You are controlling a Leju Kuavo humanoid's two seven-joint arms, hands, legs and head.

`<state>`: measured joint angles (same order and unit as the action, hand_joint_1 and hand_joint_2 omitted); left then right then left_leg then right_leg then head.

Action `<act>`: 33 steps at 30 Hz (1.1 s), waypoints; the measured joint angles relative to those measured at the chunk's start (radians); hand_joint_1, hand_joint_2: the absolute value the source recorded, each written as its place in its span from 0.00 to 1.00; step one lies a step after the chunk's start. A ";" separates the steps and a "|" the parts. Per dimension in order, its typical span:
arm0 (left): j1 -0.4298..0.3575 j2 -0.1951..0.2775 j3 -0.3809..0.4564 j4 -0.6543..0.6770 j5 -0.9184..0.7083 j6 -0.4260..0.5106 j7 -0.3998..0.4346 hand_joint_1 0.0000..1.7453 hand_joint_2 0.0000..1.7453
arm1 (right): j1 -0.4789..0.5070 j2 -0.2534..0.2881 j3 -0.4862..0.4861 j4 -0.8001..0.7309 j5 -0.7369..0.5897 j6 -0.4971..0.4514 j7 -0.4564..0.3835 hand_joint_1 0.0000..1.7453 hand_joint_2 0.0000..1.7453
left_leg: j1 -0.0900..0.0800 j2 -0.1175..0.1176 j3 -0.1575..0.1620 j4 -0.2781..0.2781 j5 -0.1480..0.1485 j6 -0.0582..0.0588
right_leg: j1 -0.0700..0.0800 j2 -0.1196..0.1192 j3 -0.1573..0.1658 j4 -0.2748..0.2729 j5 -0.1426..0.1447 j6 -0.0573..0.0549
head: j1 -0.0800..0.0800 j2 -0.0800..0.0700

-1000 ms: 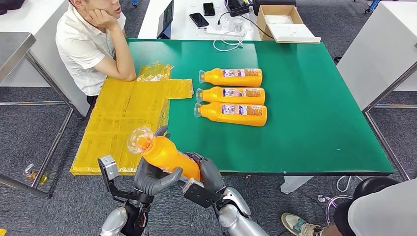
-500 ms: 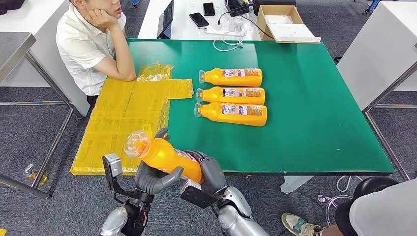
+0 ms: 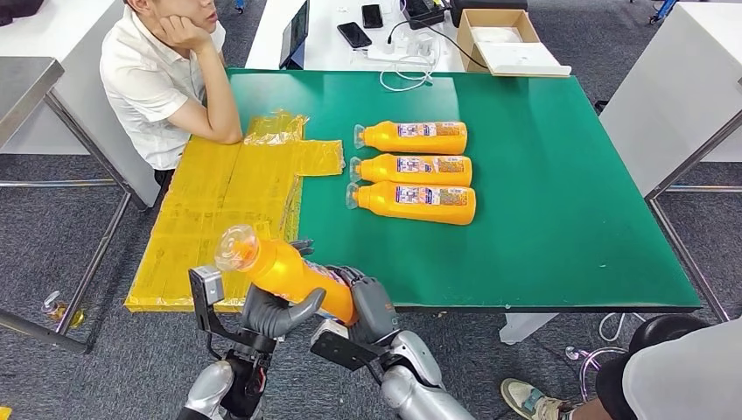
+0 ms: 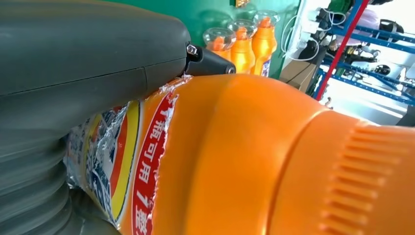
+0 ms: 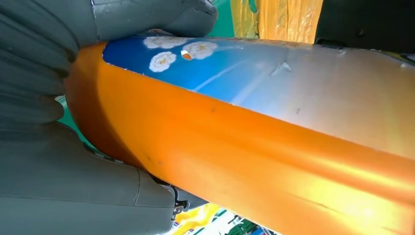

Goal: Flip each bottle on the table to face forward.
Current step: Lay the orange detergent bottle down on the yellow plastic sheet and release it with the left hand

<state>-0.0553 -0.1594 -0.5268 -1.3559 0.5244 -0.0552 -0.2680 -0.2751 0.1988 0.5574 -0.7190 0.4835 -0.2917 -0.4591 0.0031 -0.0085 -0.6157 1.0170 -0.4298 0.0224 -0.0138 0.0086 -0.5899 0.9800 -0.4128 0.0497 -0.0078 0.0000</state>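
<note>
Where the head view looks down, an orange bottle (image 3: 293,276) held up off the green desk (image 3: 542,219) near its front edge, clear cap (image 3: 236,248) tipped up and left. Left robot hand (image 3: 276,313) wrapped under it, right robot hand (image 3: 372,302) gripping its base. Three more bottles (image 3: 411,171) lying side by side farther back, labels up. Yellow sheets (image 3: 223,206) on the left, a person (image 3: 162,74) leaning there.

Left wrist view: finger (image 4: 88,44) pressed on the torn label (image 4: 127,166).

Right wrist view: fingers (image 5: 147,14) closed round the bottle's blue side (image 5: 235,68).
</note>
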 joint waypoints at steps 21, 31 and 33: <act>0.030 0.010 0.039 -0.044 0.214 -0.115 -0.019 1.00 1.00 | 0.017 0.041 0.052 0.022 -0.092 0.031 -0.144 0.00 1.00 | 0.000 0.001 0.000 0.000 0.000 0.000 | 0.000 0.000 -0.001 0.000 0.000 0.000 | 0.000 0.000; 0.068 -0.003 0.080 -0.089 0.151 -0.020 -0.008 1.00 1.00 | 0.040 0.051 0.087 0.033 -0.093 -0.055 -0.218 0.00 1.00 | 0.000 0.000 -0.001 0.000 0.000 0.000 | 0.000 0.000 -0.002 0.000 0.000 0.000 | 0.000 0.000; 0.062 -0.002 0.084 -0.090 0.096 0.015 -0.008 1.00 1.00 | 0.044 0.053 0.090 0.034 -0.105 -0.065 -0.223 0.00 1.00 | 0.000 0.000 -0.001 0.000 0.000 0.000 | 0.000 0.000 -0.002 0.000 0.000 0.000 | 0.000 0.000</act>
<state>0.0064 -0.1618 -0.4427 -1.4455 0.6206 -0.0401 -0.2762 -0.2314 0.2518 0.6473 -0.6851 0.3784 -0.3569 -0.6816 0.0033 -0.0082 -0.6164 1.0169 -0.4298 0.0224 -0.0138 0.0086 -0.5915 0.9799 -0.4129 0.0496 -0.0078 0.0000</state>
